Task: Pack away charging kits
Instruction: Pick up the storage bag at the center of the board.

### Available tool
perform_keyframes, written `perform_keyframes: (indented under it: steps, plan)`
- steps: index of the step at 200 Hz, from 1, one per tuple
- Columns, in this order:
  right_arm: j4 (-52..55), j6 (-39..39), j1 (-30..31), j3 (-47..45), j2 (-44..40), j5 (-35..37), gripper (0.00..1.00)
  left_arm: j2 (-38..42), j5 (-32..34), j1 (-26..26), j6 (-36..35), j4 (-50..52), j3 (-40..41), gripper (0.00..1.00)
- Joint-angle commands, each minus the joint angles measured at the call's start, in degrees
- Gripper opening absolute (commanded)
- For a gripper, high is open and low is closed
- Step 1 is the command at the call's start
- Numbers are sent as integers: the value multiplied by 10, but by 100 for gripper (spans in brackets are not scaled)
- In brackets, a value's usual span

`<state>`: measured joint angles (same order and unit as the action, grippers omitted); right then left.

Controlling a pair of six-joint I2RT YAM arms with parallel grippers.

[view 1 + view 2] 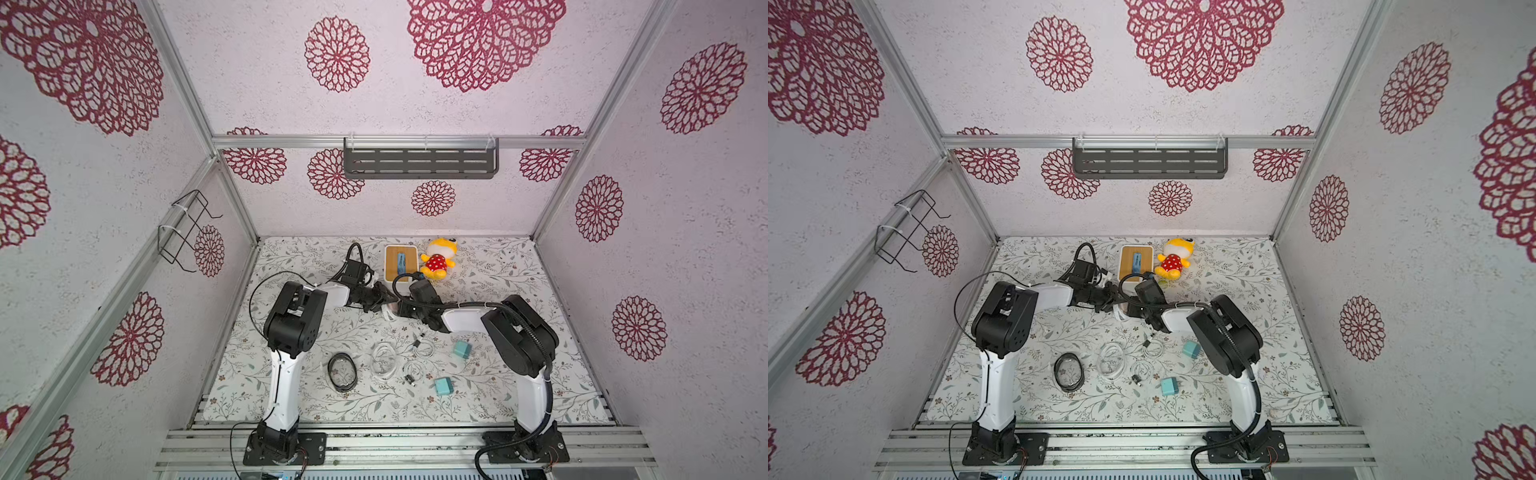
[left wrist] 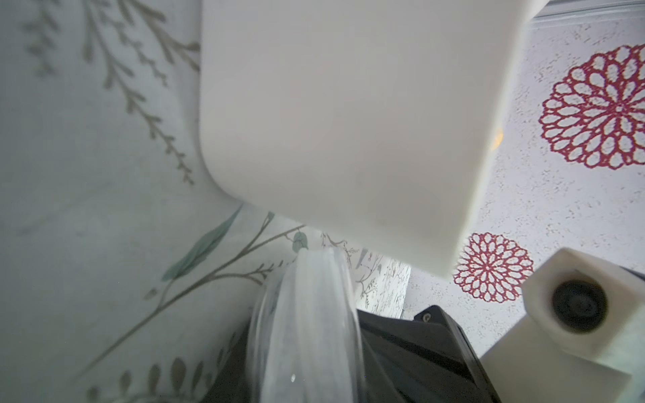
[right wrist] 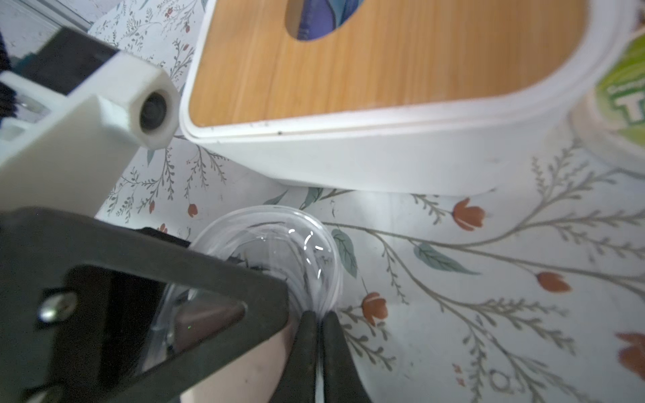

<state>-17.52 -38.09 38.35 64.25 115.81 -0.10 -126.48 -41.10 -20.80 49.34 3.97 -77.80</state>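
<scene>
1. At the near edge of the table (image 1: 519,374), a teal plug cube (image 1: 443,386) is lying on its own. A coiled white cable (image 1: 412,371) is lying just beside it, and past that a larger pale loop (image 1: 384,373) and a black ring (image 1: 330,370).
2. A little farther in, a second teal cube (image 1: 462,349) and a second coiled cable (image 1: 423,349) are lying near each other without touching.
3. At mid-table the two grippers are meeting over a clear tub (image 3: 279,251).
   - The right gripper (image 3: 318,343) is pinching the tub's rim, its fingers pressed almost together.
   - The left gripper (image 1: 380,299) is laying one black finger across the tub's mouth. Its fingers are spread partway.
   - A pale pink shape (image 3: 241,373) is showing through the tub's wall, too blurred to make out.
4. Just beyond the tub, a white box (image 3: 384,164) with a wooden lid is standing on the table.
5. At the far side, a yellow plush toy (image 1: 438,259) is sitting beside the box.
</scene>
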Motion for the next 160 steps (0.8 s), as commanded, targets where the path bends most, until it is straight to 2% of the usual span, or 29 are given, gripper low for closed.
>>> perform_keyframes:
  steps: [1, 22, 41, 72, 96, 117, 138, 151, 160]
  plan:
    - [31, 2, 4, -7, -23, -16, 18, -14, 23, -19, -21, 52, 16, 12]
    - [41, 5, 1, -25, -65, -5, 29, 18, 50, -17, -17, 30, 34, 7]
    - [47, 10, -5, -47, -117, 14, 38, 75, 121, -13, -9, 14, 62, 0]
    - [53, 26, -7, -82, -234, 63, 53, 205, 227, -13, 15, -38, 111, 0]
    - [18, 41, -2, -121, -315, 73, 61, 283, 265, -10, 14, -82, 135, 0]
    - [-37, 72, 17, -148, -354, 72, 62, 359, 307, -13, -23, -89, 162, 0]
    - [-103, 108, 47, -167, -354, 69, 62, 441, 333, -14, -57, -114, 211, 0]
    - [-175, 131, 70, -189, -345, 61, 62, 501, 362, -22, -83, -135, 250, 0]
    - [-238, 144, 88, -211, -339, 54, 62, 545, 404, -38, -107, -143, 275, 0]
